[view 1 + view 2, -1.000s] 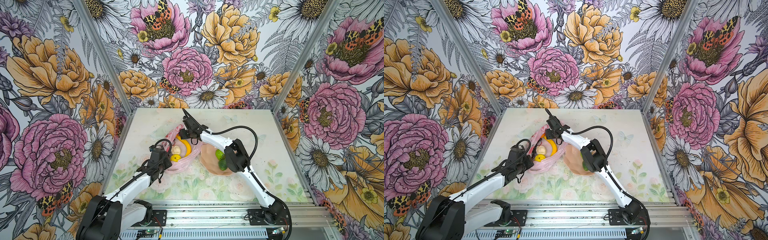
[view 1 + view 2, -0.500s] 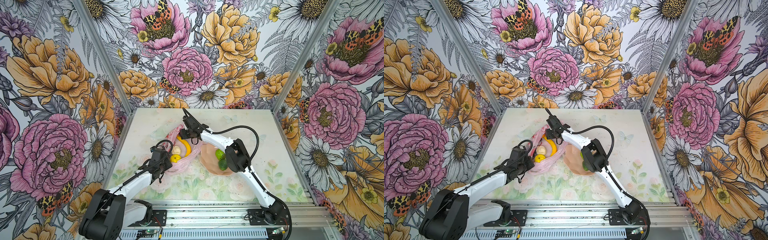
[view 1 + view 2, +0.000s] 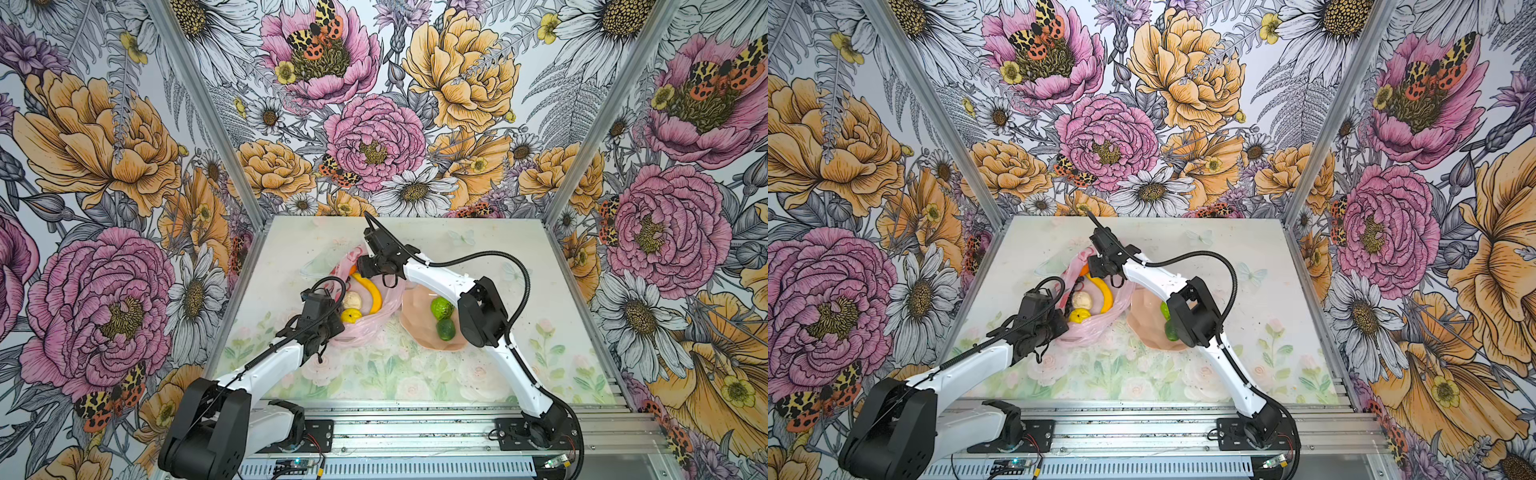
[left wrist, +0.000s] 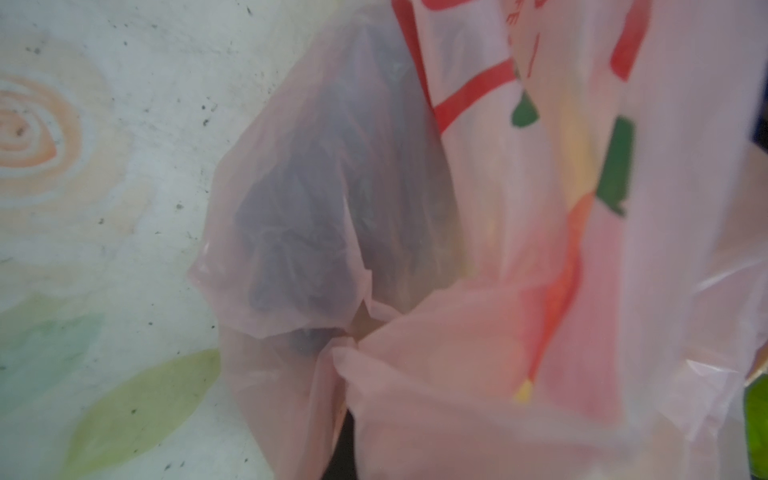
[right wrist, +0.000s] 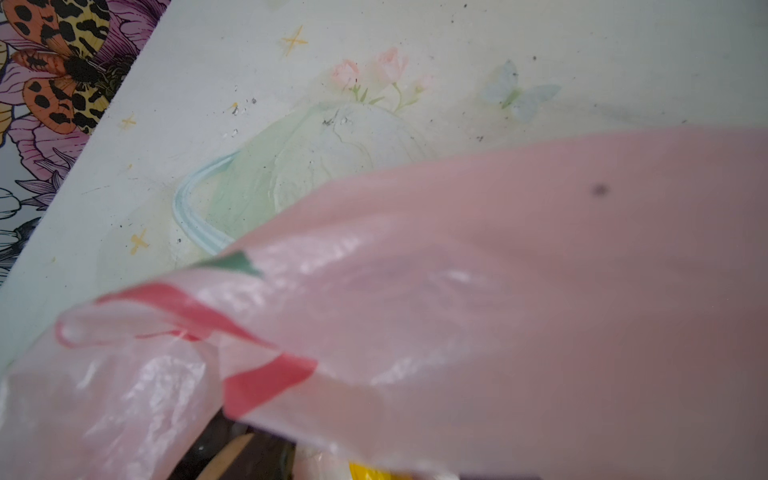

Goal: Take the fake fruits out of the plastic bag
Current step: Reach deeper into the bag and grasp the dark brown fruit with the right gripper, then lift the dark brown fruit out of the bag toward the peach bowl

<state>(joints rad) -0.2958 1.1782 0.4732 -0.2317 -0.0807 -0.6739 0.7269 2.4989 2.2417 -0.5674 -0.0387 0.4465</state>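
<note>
Progress is partial: two limes [image 3: 440, 307] sit in the peach bowl [image 3: 415, 320], three o'clock of the plastic bag [image 3: 361, 334] on the desk [image 3: 498, 257]. We count banana [image 3: 372, 291], lemon [image 3: 351, 316] and cream knobbly piece [image 3: 352, 299] inside its crinkled, translucent pink film. Left end effector [image 3: 331, 328] is clenched on its seven o'clock rim; right end effector [image 3: 360, 271], at twelve, we cannot tell.

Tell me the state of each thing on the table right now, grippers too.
plastic bag: mouth open, lying on table, fruit inside.
banana: inside bag.
lemon: inside bag.
cream knobbly piece: inside bag.
limes: two, out, in bowl.
bowl: upright, holding the limes.
left gripper: shut on bag's near edge.
right gripper: at bag's far edge, jaws hidden.
</note>
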